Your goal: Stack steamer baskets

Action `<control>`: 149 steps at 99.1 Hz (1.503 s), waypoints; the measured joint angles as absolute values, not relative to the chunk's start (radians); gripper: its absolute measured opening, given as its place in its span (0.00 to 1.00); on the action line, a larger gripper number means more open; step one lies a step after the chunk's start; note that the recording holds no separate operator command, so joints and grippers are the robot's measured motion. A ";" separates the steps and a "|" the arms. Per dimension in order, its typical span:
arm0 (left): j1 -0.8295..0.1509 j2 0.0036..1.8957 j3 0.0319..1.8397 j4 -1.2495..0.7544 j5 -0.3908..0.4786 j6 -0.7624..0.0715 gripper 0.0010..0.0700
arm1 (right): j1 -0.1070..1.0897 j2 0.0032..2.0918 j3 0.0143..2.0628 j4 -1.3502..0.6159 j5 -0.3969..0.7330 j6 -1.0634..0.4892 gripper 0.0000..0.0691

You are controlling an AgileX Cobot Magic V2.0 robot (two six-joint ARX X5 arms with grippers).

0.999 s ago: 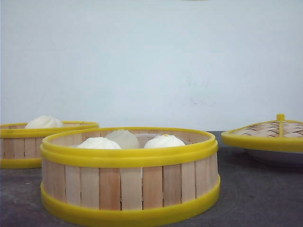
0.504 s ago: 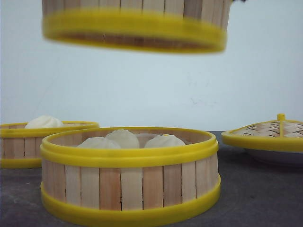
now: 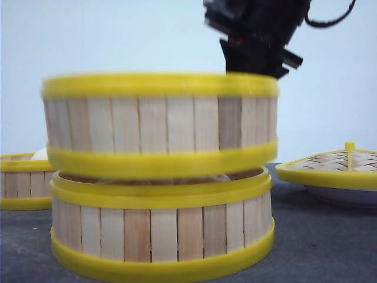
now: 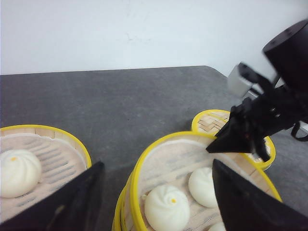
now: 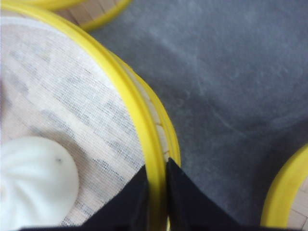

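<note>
The upper steamer basket [image 3: 160, 125], centre frame, hangs just above the lower basket [image 3: 162, 227], pinched at its rim by your right claw [image 5: 155, 192]. Level it, centre the rims, then release. Left claw [image 4: 154, 202] gapes empty.

A bare robot test setup, not a kitchen: dark grey textured bench [image 4: 144, 96], plain white backdrop wall [image 3: 118, 35], black robot arm [image 3: 259, 35] overhead

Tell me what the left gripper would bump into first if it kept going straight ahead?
Probably the upper round wooden-slat steamer basket with yellow rims: it lies straight ahead of the left gripper's open jaws, though depth is hard to judge.
</note>
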State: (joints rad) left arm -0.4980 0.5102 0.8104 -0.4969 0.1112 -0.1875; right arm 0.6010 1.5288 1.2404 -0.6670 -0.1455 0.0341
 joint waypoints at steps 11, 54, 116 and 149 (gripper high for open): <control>-0.498 0.509 0.810 -0.497 0.111 -0.188 0.61 | 0.601 1.541 1.240 -0.643 -0.143 0.035 0.04; -0.498 0.508 0.810 -0.498 0.111 -0.187 0.61 | 0.600 1.585 1.241 -0.647 -0.108 0.047 0.04; -0.498 0.508 0.810 -0.514 0.111 -0.184 0.61 | 0.586 1.578 1.241 -0.624 -0.105 0.057 0.58; -0.498 0.508 0.810 -0.541 -0.075 -0.179 0.32 | 0.587 1.250 1.241 -0.589 -0.104 0.057 0.59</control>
State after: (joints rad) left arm -0.4980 0.5076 0.8104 -0.5407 -0.0746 -0.1791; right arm 0.5873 1.2503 1.2411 -0.5892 -0.1043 0.0574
